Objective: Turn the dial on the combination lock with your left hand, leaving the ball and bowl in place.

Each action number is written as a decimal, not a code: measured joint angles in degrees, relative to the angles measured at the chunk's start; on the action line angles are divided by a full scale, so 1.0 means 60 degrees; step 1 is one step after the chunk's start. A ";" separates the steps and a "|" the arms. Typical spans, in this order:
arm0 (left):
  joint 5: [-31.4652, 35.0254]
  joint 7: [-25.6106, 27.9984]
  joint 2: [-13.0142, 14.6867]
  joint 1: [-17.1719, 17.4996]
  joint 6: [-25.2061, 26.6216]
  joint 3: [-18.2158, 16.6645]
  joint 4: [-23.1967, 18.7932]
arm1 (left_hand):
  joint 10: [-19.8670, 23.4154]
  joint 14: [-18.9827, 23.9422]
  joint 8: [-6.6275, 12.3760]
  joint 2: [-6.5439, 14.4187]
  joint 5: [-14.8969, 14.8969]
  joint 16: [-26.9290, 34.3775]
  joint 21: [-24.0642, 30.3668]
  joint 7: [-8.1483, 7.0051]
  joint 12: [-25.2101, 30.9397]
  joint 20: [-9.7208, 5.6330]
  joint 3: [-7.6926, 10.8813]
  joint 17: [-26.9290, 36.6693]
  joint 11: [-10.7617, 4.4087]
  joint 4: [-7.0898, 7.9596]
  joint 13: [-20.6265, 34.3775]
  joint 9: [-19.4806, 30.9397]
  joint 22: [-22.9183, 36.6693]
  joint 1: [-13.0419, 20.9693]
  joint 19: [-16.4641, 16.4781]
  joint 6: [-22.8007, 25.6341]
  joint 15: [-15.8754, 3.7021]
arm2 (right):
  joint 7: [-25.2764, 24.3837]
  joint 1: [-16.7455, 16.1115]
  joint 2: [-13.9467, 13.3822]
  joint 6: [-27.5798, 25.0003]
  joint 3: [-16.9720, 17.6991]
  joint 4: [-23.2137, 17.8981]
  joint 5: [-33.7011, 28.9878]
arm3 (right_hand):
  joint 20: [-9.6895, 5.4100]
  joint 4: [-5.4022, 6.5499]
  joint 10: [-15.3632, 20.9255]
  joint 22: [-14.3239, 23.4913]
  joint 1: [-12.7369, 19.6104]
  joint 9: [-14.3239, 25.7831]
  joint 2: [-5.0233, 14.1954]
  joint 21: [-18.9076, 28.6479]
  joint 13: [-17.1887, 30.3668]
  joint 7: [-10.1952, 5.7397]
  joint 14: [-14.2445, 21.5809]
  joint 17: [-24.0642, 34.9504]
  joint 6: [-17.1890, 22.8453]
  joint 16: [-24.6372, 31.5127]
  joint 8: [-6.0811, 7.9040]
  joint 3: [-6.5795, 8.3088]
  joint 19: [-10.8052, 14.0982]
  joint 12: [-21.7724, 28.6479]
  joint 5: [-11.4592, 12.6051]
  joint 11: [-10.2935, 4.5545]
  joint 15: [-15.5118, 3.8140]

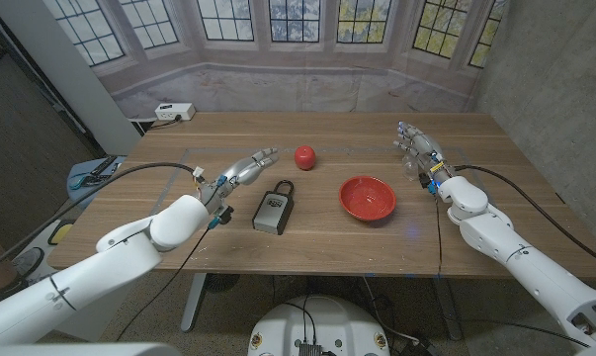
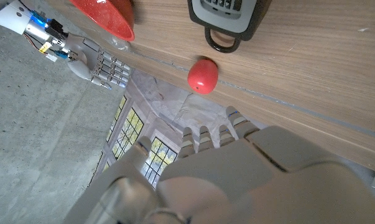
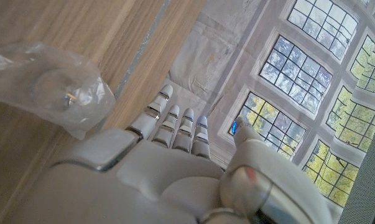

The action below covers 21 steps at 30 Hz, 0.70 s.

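Note:
A grey and black combination lock (image 1: 273, 209) with a black shackle lies on the table near the middle; it also shows in the left wrist view (image 2: 229, 17). My left hand (image 1: 242, 172) hovers just left of it, fingers stretched out and apart, holding nothing, and apart from the lock. A red ball (image 1: 305, 156) (image 2: 202, 74) sits beyond the lock. A red bowl (image 1: 367, 198) (image 2: 106, 17) stands right of the lock. My right hand (image 1: 418, 148) (image 2: 94, 59) is at the right side of the table, fingers extended, empty.
A clear crumpled plastic wrapper (image 3: 50, 87) lies on the table beside my right hand. A white power strip (image 1: 174, 112) sits at the table's far left corner. Tape lines mark the wooden table (image 1: 495, 168).

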 measured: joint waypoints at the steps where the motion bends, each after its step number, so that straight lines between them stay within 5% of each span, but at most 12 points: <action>1: 0.0013 0.0000 0.0049 0.0068 0.0040 -0.0039 -0.0071 | 0.0000 0.0000 0.0000 0.0018 0.0000 0.0000 0.0000 0.0000 0.0000 0.0000 0.0000 0.0000 0.0000 0.0000 0.0000 0.0000 0.0000 -0.0019 0.0000 0.0000 0.0000 | 0.0002 0.0004 0.0000 0.0016 -0.0001 0.0007 -0.0008 | 0.0000 0.0000 0.0000 0.0000 0.0000 0.0000 0.0000 0.0000 0.0000 0.0000 0.0000 0.0000 0.0000 0.0000 0.0000 0.0000 0.0000 0.0000 0.0000 0.0000 0.0000; 21: 0.1076 0.0179 0.0955 0.1070 0.1283 -0.0463 -0.1217 | -0.0092 -0.0122 -0.0104 0.0127 0.0000 0.0000 0.0000 0.0000 -0.0077 -0.0085 -0.0142 0.0048 0.0018 0.0225 0.0000 0.0000 -0.0001 -0.0274 -0.0092 0.0000 -0.0017 | -0.0114 -0.0068 -0.0067 0.0104 0.0044 -0.0088 -0.0107 | -0.0052 -0.0079 0.0000 0.0000 0.0038 0.0000 0.0038 0.0000 0.0000 0.0054 0.0000 -0.0030 0.0054 0.0000 0.0000 0.0000 0.0053 0.0000 0.0000 0.0000 0.0000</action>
